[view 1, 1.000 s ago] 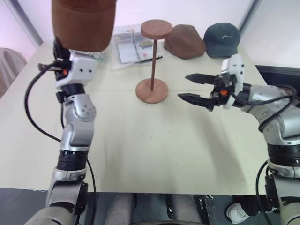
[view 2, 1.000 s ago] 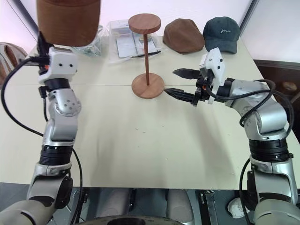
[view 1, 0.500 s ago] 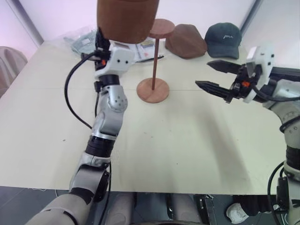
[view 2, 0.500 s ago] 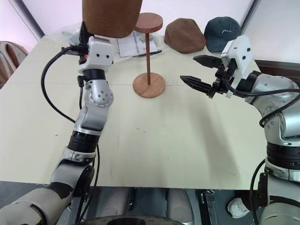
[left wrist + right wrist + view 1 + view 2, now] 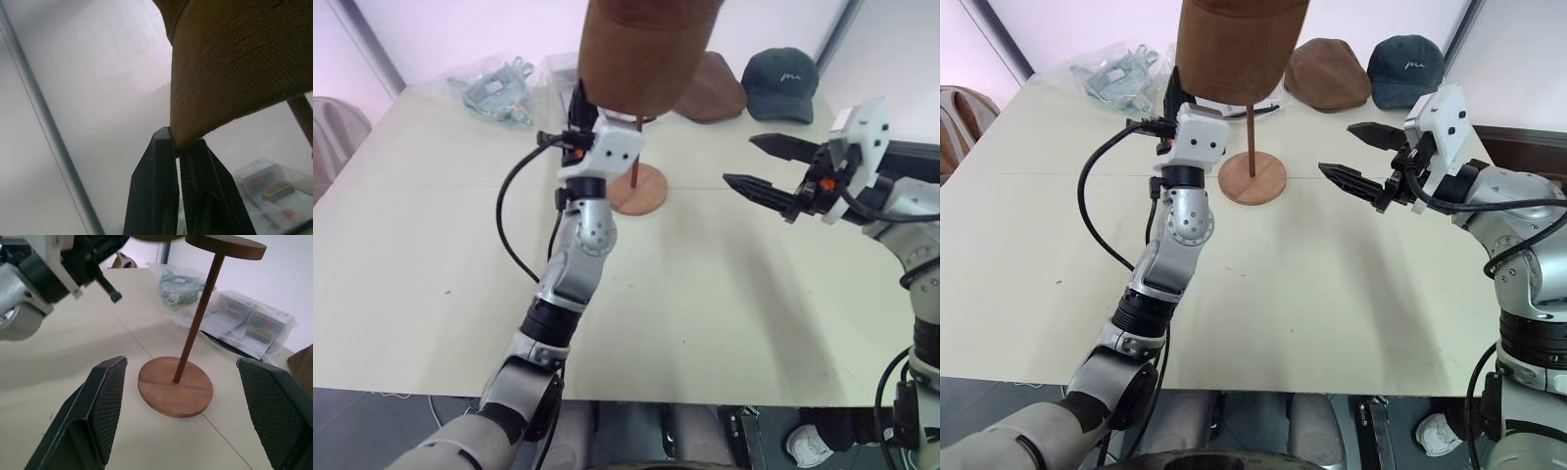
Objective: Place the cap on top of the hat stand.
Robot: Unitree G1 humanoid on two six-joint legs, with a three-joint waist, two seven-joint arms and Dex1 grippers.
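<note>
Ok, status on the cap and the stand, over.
Left hand shut on the cap, held high by the hat stand. Right hand open, beside stand base. Cap not yet on the disc; nothing blocking.

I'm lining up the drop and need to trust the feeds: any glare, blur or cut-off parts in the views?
Left eye view: the cap is cropped by the top edge and hides the hat stand disc; bright backlight behind. Left wrist view: washed-out haze, background soft, the cap brim sharp between the fingers. Right wrist view: stand sharp, its fingers sharp too.
</note>
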